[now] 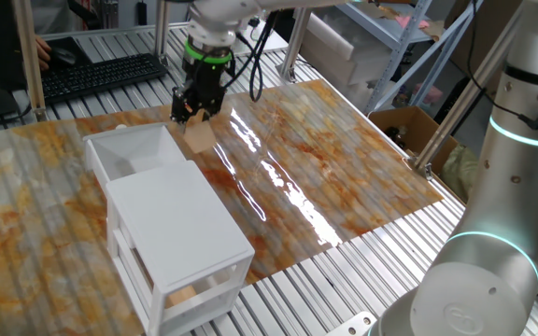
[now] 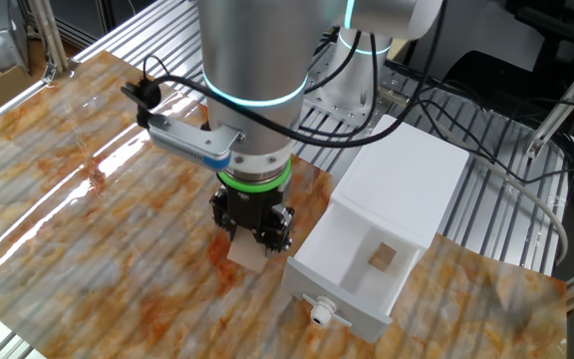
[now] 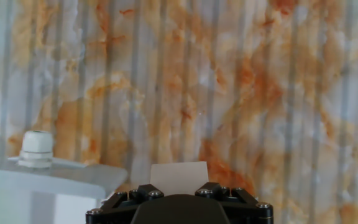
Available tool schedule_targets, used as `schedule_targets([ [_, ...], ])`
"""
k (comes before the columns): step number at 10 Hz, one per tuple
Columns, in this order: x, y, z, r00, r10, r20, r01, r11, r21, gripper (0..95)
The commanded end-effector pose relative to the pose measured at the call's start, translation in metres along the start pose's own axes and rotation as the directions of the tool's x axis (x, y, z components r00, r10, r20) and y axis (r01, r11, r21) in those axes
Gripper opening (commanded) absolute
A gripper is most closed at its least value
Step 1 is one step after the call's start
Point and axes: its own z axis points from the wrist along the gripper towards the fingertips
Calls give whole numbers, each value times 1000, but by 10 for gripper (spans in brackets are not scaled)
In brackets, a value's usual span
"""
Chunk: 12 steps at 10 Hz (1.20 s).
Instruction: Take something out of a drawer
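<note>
One gripper [image 2: 253, 231]; two wooden blocks [image 2: 247, 251]; one cabinet [image 1: 180, 233], two drawers [image 2: 352, 269]; one knob [image 3: 36, 148]; one keyboard [image 1: 101, 75].

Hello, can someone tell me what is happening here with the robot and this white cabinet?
The robot arm's gripper holds a small tan wooden block between its fingers, over the marbled table beside the white cabinet. The cabinet's top drawer stands pulled open, and another small tan piece lies inside it. So the block seems to be already out of the drawer and about to be set on the table; I cannot tell if it touches the surface yet.
</note>
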Motion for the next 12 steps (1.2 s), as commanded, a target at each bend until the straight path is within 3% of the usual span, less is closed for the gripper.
schedule_targets([
  [1, -3, 1, 9, 1000, -4, 24, 4, 1000, 4, 0],
  [3, -5, 2, 19, 1000, 4, 30, -5, 1000, 25, 0],
  [6, -7, 2, 32, 999, 11, 47, -12, 1000, 17, 0],
  [12, -8, 2, 47, 997, 13, 76, -14, 1000, 12, 0],
])
